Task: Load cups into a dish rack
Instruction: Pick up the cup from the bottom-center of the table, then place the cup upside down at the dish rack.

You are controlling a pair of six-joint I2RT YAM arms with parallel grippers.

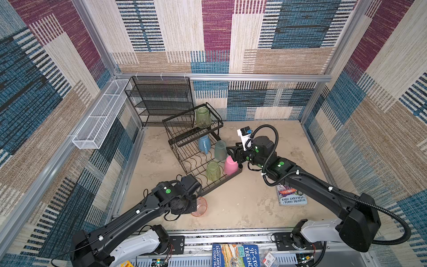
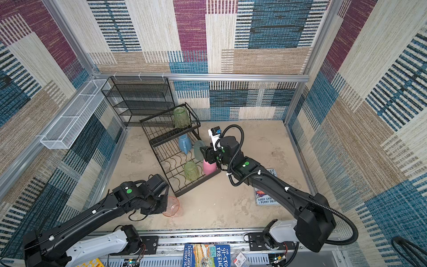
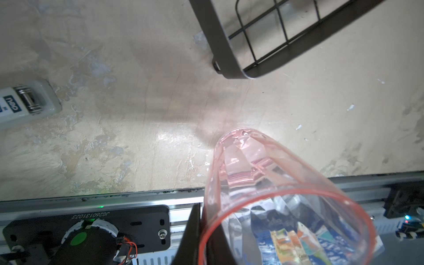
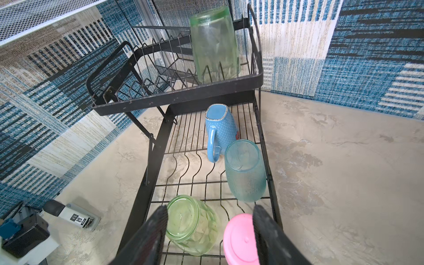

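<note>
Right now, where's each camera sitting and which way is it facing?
Both top views: high at the robot's end, looking down at the dish rack; both arms show.
Left wrist: on the left arm, facing the tabletop; left gripper shut on the translucent pink cup.
Right wrist: on the right arm, facing along the rack; open right gripper by the opaque pink cup.
Shared: all views show the rack.

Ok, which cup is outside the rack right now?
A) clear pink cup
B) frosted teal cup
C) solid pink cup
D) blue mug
A: the clear pink cup is pinched by its rim in the left end effector, beside a corner of the rack and outside its frame. The blue mug, frosted teal cup and solid pink cup all stand on the rack's lower tray.
</note>
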